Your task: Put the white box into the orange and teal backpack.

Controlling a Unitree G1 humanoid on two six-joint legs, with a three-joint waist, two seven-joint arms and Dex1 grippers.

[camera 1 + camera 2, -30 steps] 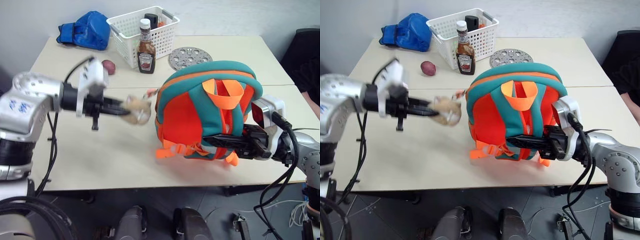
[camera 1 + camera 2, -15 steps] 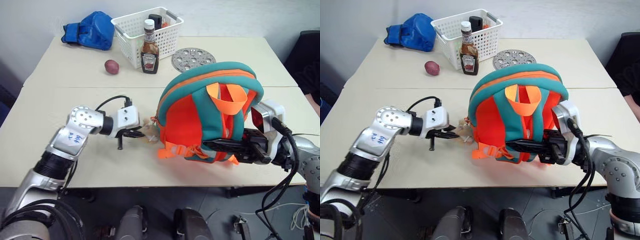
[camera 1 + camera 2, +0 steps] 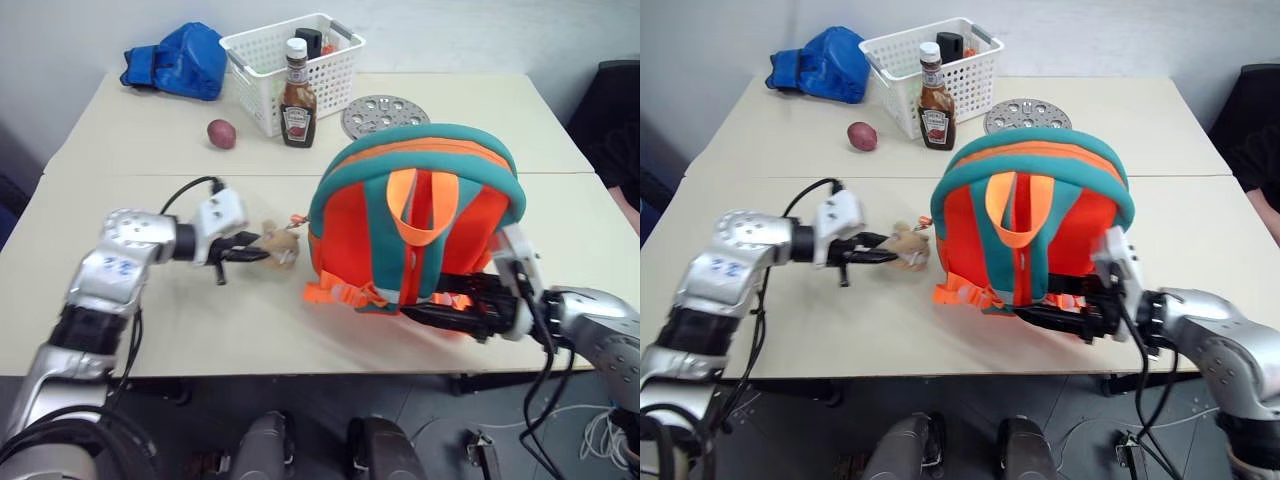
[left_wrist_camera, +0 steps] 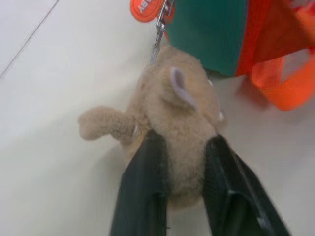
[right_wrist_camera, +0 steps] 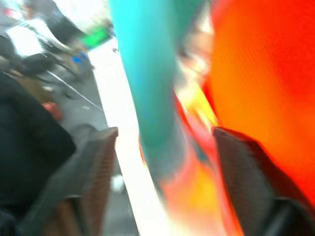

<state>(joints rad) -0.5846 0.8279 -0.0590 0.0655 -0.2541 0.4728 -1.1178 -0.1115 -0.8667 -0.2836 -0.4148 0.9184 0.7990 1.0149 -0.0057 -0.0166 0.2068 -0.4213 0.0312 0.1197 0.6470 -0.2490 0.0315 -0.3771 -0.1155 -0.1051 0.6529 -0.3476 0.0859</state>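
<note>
Even bright light, right wrist view blurred

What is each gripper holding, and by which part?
The left gripper pinches the tan plush charm by its body. The right gripper stands open around the backpack's lower edge, gripping nothing.

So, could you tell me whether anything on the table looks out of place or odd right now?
Yes: the left gripper is closed on the tan plush charm clipped to the orange and teal backpack, not on the backpack's body. Also, a lone red potato lies loose beside the white basket.
</note>
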